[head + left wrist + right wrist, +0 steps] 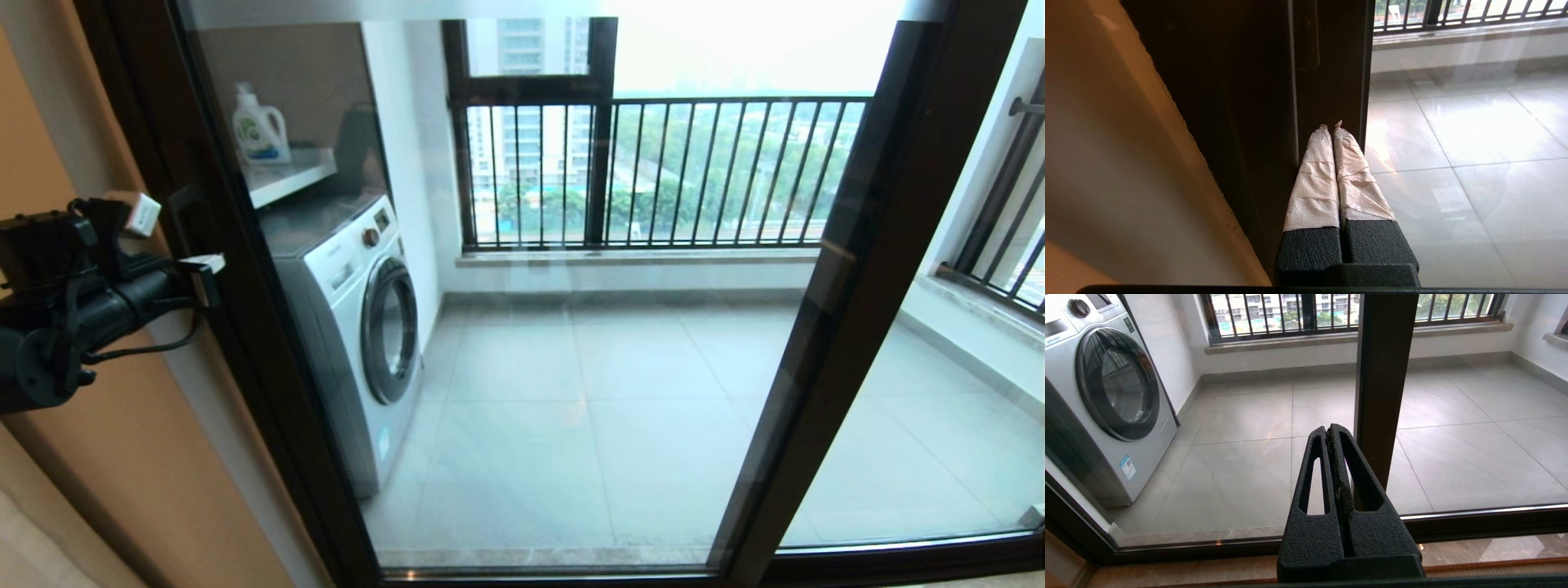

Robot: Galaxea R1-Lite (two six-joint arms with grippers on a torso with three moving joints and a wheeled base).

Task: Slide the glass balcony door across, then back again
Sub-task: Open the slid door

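Note:
The glass balcony door (571,384) fills the head view, a clear panel in a dark frame. Its left stile (245,327) leans against the tan wall, and a second dark stile (849,269) crosses on the right. My left gripper (202,282) is raised at the left stile. In the left wrist view its tape-wrapped fingers (1316,163) are shut with nothing between them, and the left gripper (1332,124) has its tips against the dark stile (1327,81), below a dark handle (1306,36). My right gripper (1329,430) is shut and empty, low before the glass beside a stile (1382,375); the head view does not show it.
Behind the glass are a white washing machine (359,327), a detergent bottle (257,126) on a shelf, a tiled balcony floor (620,425) and a dark window with railing bars (653,171). A tan wall (122,474) borders the door on the left. The bottom track (898,563) runs along the floor.

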